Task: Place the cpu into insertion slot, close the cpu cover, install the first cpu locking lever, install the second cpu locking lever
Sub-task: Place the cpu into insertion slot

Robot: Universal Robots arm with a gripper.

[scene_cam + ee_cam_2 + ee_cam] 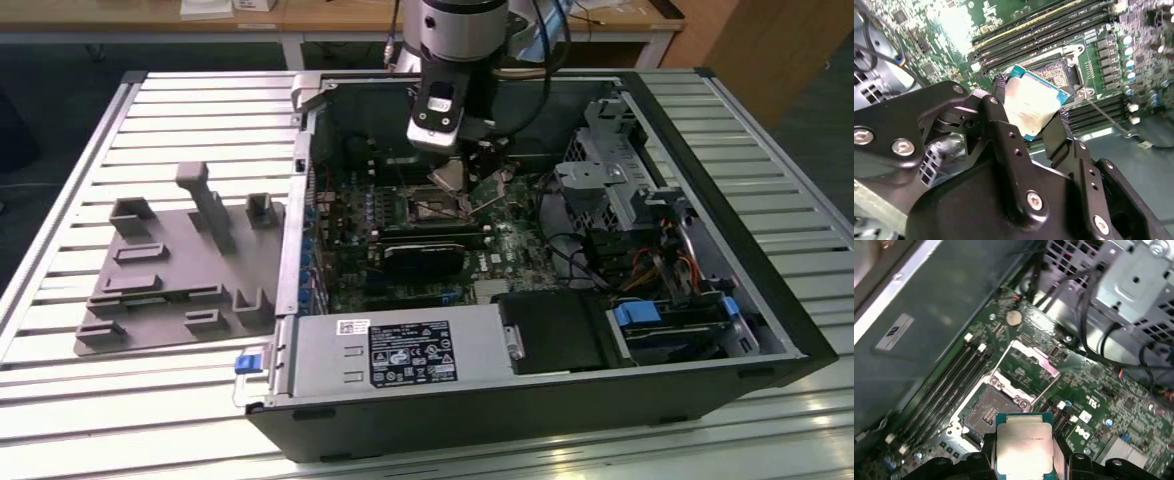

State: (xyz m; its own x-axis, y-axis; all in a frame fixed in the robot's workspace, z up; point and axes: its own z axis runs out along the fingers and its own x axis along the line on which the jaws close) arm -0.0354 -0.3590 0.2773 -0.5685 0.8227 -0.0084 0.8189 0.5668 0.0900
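The cpu is gripped by its edges between the fingers of the end effector, which are closed on it. It is held tilted above the motherboard, not seated, near the exposed insertion slot. The cpu cover is seen swung open beside the slot, inside the computer case.

- cpu: silver-grey metal top with a dull sheen, faintly smudged; green board edge.
- gripper: smooth matt black fingers with bright metal screws.
- cover: thin bare metal, shiny silver.
- motherboard: glossy green board.
- table: pale ribbed metal slats with a satin look.
- fixture: matt grey plastic.
- case: matt black shell.
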